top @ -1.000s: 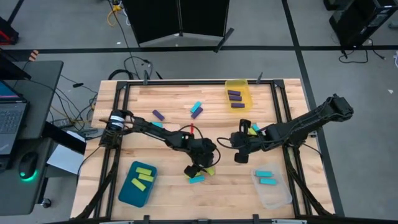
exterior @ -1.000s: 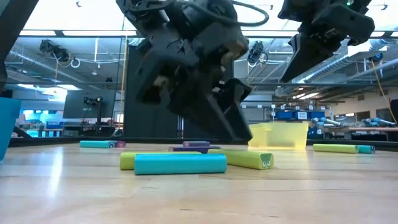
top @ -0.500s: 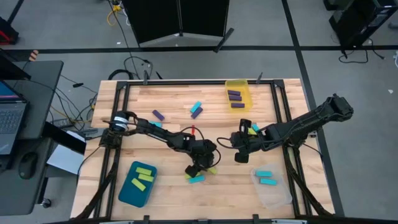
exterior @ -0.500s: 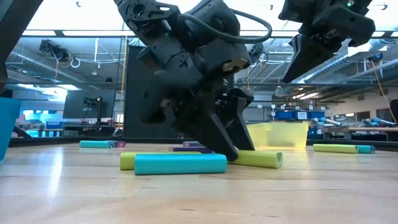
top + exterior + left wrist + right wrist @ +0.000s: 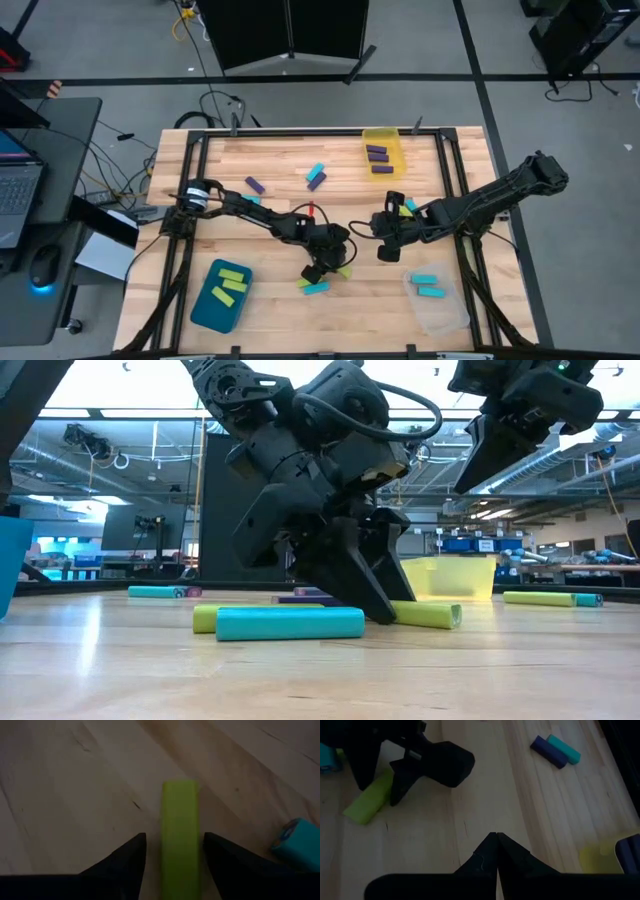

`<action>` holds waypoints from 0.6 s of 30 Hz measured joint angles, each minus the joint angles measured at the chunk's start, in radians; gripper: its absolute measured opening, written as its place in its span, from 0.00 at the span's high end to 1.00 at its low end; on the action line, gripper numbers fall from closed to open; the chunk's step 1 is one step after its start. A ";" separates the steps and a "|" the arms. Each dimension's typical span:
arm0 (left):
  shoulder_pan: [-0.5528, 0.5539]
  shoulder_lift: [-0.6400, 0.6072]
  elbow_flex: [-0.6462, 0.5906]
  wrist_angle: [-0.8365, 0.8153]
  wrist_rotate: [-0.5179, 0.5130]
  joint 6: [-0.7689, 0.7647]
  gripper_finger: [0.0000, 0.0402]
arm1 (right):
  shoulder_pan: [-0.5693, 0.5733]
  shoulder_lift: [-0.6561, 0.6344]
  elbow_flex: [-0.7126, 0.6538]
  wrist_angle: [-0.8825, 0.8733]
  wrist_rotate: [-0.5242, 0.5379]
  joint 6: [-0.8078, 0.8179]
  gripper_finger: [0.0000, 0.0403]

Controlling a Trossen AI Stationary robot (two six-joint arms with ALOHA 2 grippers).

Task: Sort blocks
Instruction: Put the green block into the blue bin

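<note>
Wooden table (image 5: 270,300), lab behind. I count three purple blocks in yellow bin (image 5: 384,150), two lime in teal bin (image 5: 220,294), two cyan in clear bin (image 5: 437,302). Left gripper (image 5: 174,851) spread, straddling lime block (image 5: 180,835) beside cyan block (image 5: 290,623). Right gripper (image 5: 497,837) clenched, empty, hovering.

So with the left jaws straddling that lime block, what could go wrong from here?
1. The cyan block lies right beside the lime block; the left gripper, jaws open around it, could nudge the cyan one when closing.
2. A second lime block also lies close and may get dragged along on the lift.
</note>
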 joint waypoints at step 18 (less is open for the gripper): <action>0.000 -0.097 -0.005 -0.151 -0.082 -0.015 0.73 | -0.009 0.000 0.000 0.000 0.000 -0.054 0.97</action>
